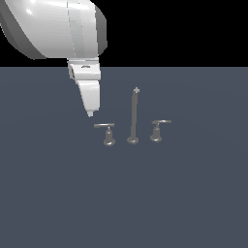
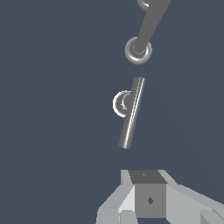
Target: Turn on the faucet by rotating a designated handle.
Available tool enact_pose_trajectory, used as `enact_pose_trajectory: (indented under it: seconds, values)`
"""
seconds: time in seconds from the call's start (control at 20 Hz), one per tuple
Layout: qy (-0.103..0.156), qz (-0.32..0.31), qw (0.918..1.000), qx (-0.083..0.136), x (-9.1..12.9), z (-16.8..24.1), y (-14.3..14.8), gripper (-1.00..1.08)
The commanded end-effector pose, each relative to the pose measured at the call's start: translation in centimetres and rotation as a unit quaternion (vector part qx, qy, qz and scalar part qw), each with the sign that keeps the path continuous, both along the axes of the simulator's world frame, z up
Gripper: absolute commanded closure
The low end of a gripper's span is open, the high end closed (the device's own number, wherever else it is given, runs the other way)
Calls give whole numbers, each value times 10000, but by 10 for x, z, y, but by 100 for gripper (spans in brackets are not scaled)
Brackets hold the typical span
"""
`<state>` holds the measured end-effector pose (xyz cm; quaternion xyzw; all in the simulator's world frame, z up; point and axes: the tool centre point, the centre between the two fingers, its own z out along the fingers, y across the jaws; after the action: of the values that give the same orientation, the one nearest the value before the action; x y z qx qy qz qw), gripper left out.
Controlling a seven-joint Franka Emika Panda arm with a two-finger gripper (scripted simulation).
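No real room here, just a sim render. Floor was one flat slate-blue plane w/ no texture, background above it pure black, no walls or furniture. Only fixtures: a small grey faucet standing straight on the plane, no sink or counter under it, a bit beyond the fingers of a smooth white robot arm. Shading looked computer-made throughout.

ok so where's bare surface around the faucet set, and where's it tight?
Bare: the whole surface in front of the fixtures, and both sides beyond each handle. Tight: the row itself, with the straight-bar handle, spout and second straight-bar handle close together. The hand hangs just above the first bar's outer end.
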<state>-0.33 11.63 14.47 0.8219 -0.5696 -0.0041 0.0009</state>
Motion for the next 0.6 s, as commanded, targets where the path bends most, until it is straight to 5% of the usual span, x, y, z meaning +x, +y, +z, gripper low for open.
enact_pose_trajectory:
  seconds: [0.0,0.55]
  values:
    - [-12,-271,9996,-13,12,-13,-4,108]
    - [-36,-1070,9942,-29,49,-52,-20,108]
